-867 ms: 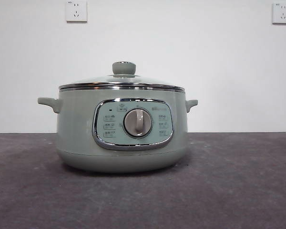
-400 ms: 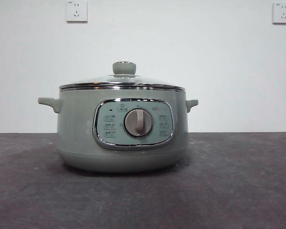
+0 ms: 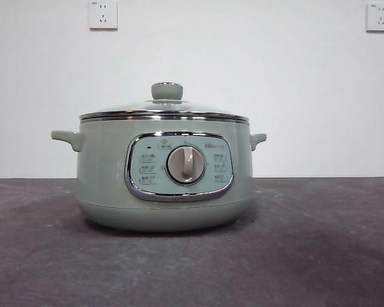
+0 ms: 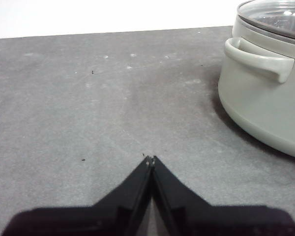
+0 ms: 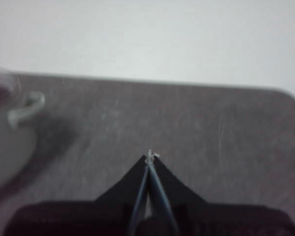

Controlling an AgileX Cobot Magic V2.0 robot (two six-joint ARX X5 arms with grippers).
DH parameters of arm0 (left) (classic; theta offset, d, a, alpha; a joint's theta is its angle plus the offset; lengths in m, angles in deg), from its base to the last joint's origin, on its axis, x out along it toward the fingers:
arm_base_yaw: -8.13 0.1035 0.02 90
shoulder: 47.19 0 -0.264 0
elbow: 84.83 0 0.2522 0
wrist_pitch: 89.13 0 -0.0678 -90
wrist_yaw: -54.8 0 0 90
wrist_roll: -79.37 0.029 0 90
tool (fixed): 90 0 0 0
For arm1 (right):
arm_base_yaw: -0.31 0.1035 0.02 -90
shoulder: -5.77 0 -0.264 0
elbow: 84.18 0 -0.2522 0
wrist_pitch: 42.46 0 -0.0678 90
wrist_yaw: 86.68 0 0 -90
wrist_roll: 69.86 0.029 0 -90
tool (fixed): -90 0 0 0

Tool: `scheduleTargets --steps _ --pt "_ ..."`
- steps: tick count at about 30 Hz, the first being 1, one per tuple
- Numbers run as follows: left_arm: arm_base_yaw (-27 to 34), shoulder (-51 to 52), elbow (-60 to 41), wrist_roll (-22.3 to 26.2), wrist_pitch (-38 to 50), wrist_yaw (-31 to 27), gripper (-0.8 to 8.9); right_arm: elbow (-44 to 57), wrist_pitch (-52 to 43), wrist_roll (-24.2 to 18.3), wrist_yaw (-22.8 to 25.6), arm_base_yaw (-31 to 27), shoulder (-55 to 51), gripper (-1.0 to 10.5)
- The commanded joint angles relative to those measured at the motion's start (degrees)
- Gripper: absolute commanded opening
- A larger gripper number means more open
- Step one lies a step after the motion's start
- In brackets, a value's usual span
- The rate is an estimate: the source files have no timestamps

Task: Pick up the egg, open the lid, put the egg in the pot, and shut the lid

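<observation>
With the lid (image 3: 164, 112) seated on the pot (image 3: 102, 179), no egg in view and both end effectors, left (image 4: 150, 160) and right (image 5: 149, 156), pinched closed and empty over the counter (image 3: 320, 256), one should first locate the egg, then spread wide.

The pot (image 3: 102, 173) is showing a smooth sage-green body with a soft satin sheen, looking like enamelled or painted metal or plastic; which one cannot be told. Its control panel (image 3: 179, 166) is sitting in a glossy chrome frame, and the dial (image 3: 185, 164) is looking like dull pinkish-beige plastic. The lid (image 3: 163, 107) is looking like clear glass, ringed by a shiny steel rim, with a smooth matt green knob (image 3: 166, 91). The bench (image 4: 88, 108) is wearing a dark grey, matt, slightly rough covering, speckled with pale scuffs. The left end effector (image 4: 150, 160) and right end effector (image 5: 150, 156) are looking like matt black plastic.
</observation>
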Motion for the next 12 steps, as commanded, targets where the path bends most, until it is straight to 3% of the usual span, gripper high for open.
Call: scheduleTargets --steps 1,12 --pt "0.17 -0.07 -0.61 -0.20 0.35 0.02 -0.03 4.68 -0.96 1.77 0.02 -0.02 -2.71 0.0" --pt "0.17 -0.09 -0.61 -0.20 0.35 0.02 -0.03 9.60 0.31 2.80 0.22 -0.02 -6.47 0.0"
